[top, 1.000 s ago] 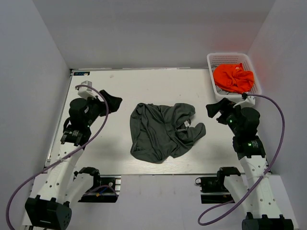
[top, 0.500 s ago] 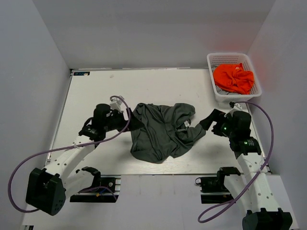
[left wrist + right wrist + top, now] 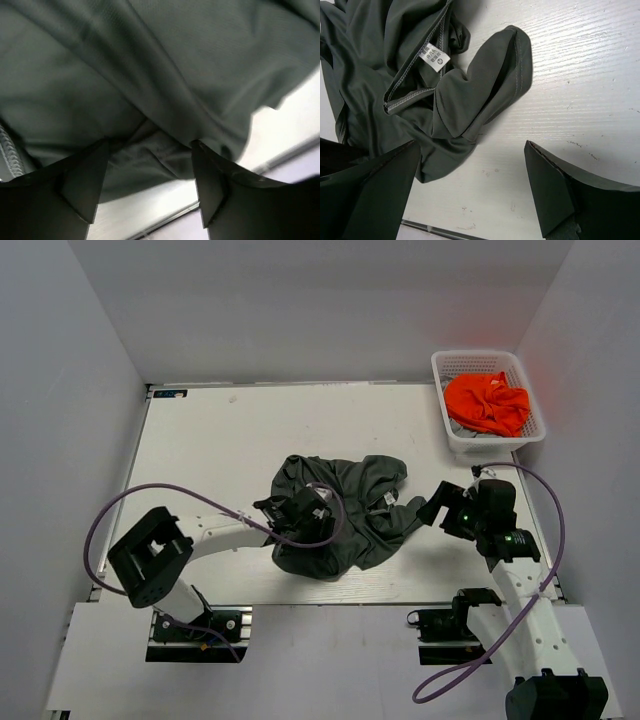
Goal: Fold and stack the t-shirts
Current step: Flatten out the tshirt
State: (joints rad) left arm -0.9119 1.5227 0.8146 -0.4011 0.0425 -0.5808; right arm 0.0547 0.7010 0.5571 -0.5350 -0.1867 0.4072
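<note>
The dark olive-grey t-shirt (image 3: 340, 502) lies crumpled at the middle of the white table (image 3: 210, 430), its white neck label (image 3: 433, 56) facing up. My left gripper (image 3: 318, 517) is open and low over the shirt's near part; in the left wrist view (image 3: 147, 187) its jaws straddle a fold of the fabric (image 3: 150, 90). My right gripper (image 3: 437, 508) is open just right of the shirt's sleeve (image 3: 490, 85), over bare table (image 3: 570, 80). The orange t-shirt (image 3: 487, 402) lies bunched in the basket.
The white lattice basket (image 3: 455, 435) stands at the table's far right corner. The table's near edge (image 3: 435, 231) runs close below the shirt. White walls enclose the table on the left, back and right.
My left arm has swung from the table's left side rightward and down onto the shirt's near part. My right gripper has come slightly lower and leftward toward the sleeve. The shirt has kept its shape.
</note>
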